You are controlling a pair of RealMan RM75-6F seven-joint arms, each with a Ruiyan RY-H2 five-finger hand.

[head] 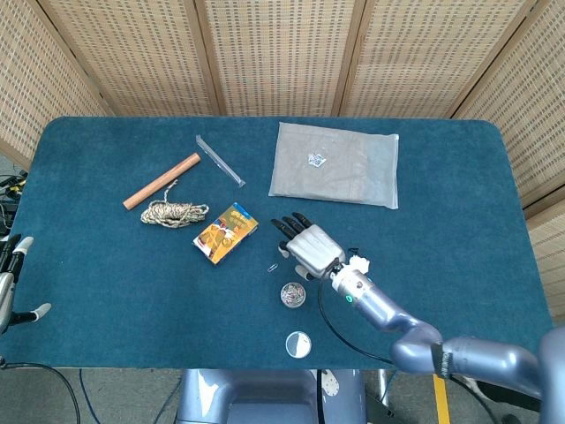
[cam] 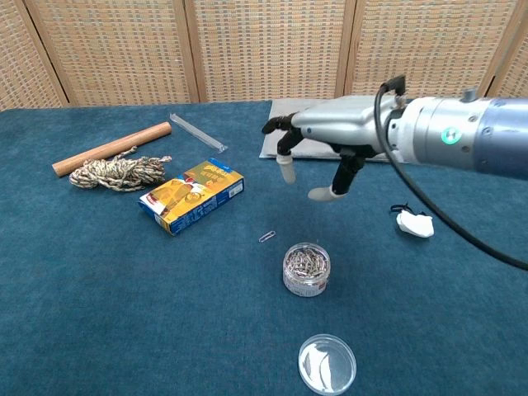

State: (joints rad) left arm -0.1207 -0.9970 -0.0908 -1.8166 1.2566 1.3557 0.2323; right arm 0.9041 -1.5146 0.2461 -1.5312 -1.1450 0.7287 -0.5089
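Surface [head: 106, 283]: dark blue felt, cane screens behind.
Right robot hand [head: 306, 246]: open, fingers spread, holding nothing, above the loose paperclip [cam: 267, 236] and clip jar [cam: 306, 268].
Left robot hand [head: 11, 283]: open at the surface's edge.

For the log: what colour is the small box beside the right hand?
Orange-yellow with blue edges, the small box shows best in the chest view.

Head view high, looking down, chest view low, closer, both sharing the table [head: 106, 265].
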